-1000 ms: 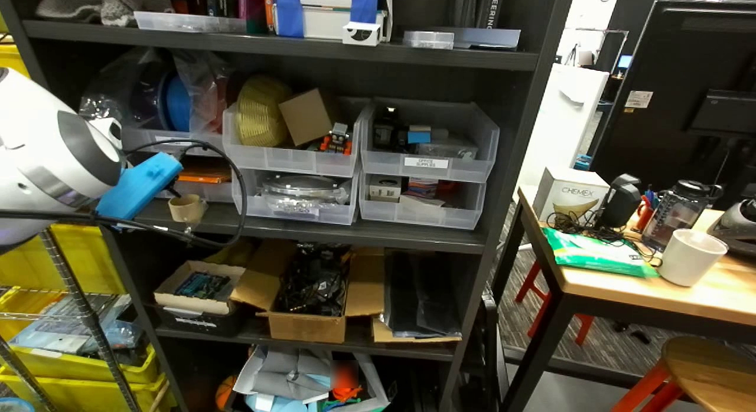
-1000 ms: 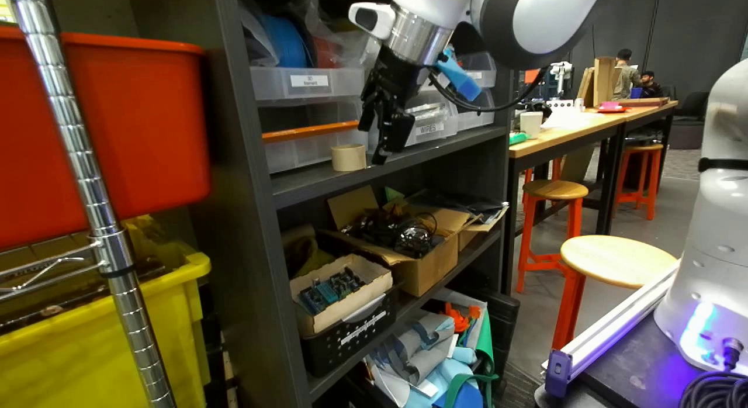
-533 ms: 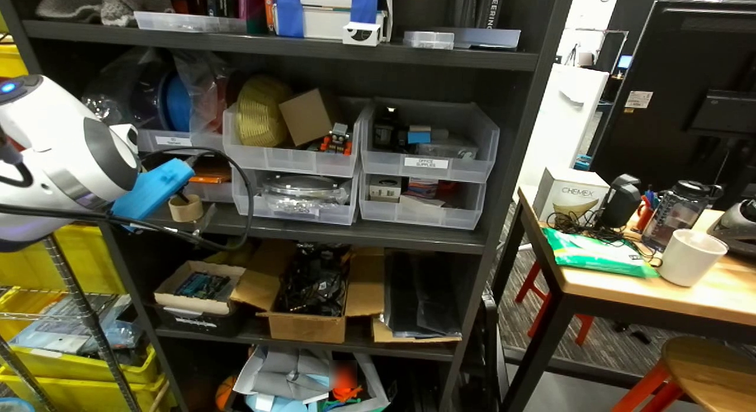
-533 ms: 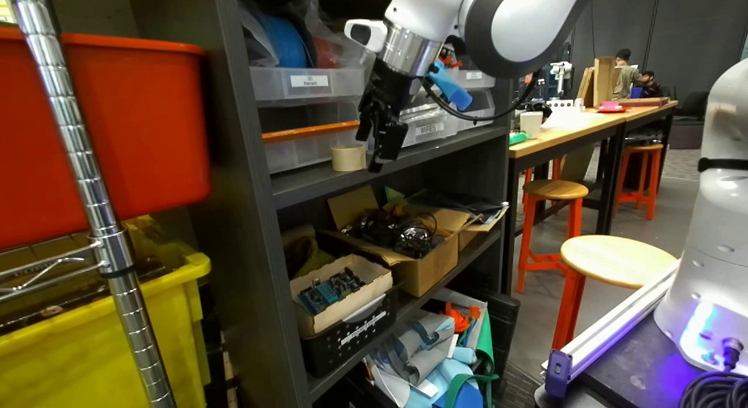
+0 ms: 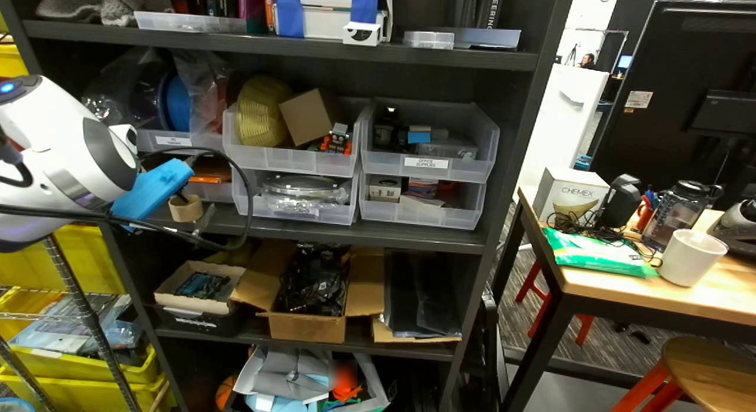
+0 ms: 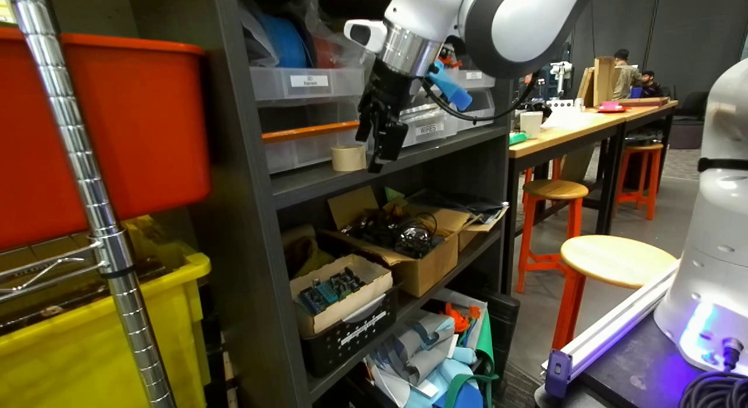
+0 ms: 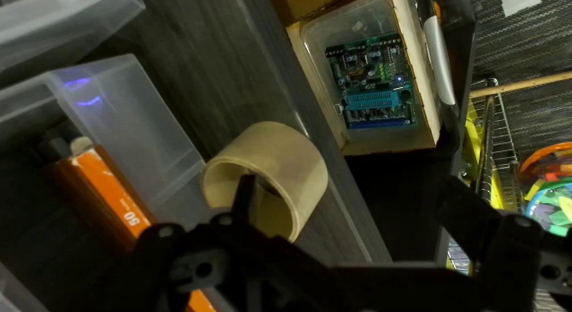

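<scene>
Pincer (image 7: 346, 184) spread, near tan roll (image 7: 295, 166) on shelf (image 7: 208, 75).
Clear bin (image 7: 120, 102) behind roll, orange box (image 7: 109, 182) in it (only the wrist view shows its "50"); circuit board (image 7: 373, 66) one level down.

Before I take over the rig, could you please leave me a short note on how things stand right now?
The gripper is open, holding nothing.
The tan tape roll stands on end near the front edge of the shelf, beside a clear bin.
Done: the gripper is close to the roll; in the wrist view one finger overlaps its opening, though I can't tell whether they touch.
Not yet done: the roll is not gripped.
</scene>
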Tool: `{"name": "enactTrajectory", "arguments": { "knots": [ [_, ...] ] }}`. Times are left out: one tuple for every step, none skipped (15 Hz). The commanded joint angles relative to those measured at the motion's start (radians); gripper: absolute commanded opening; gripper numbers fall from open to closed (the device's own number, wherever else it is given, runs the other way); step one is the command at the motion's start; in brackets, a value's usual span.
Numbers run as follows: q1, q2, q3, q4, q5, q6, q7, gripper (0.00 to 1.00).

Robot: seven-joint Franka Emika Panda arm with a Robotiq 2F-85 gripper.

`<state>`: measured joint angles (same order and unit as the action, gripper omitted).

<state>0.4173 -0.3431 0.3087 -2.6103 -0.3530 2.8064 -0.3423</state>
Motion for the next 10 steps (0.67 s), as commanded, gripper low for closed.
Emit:
{"name": "enactTrajectory", "arguments": {
  "knots": [
    [0.0,-0.001,0.01,0.016,-0.008,-0.025,-0.029,1.0],
    [-0.001,0.0,0.015,0.021,-0.014,-0.035,-0.032,1.0],
    [-0.001,0.002,0.018,0.027,-0.018,-0.041,-0.038,1.0],
    [-0.002,0.004,0.022,0.034,-0.024,-0.053,-0.045,1.0],
    [-0.003,0.005,0.027,0.041,-0.03,-0.065,-0.051,1.0],
    [-0.002,0.006,0.029,0.046,-0.036,-0.071,-0.057,1.0],
    [0.0,0.008,0.031,0.052,-0.039,-0.076,-0.063,1.0],
    [0.001,0.011,0.031,0.056,-0.04,-0.077,-0.072,1.0],
    [0.004,0.018,0.031,0.063,-0.041,-0.077,-0.085,1.0],
    [0.006,0.026,0.031,0.07,-0.043,-0.078,-0.098,1.0]
  ]
}}
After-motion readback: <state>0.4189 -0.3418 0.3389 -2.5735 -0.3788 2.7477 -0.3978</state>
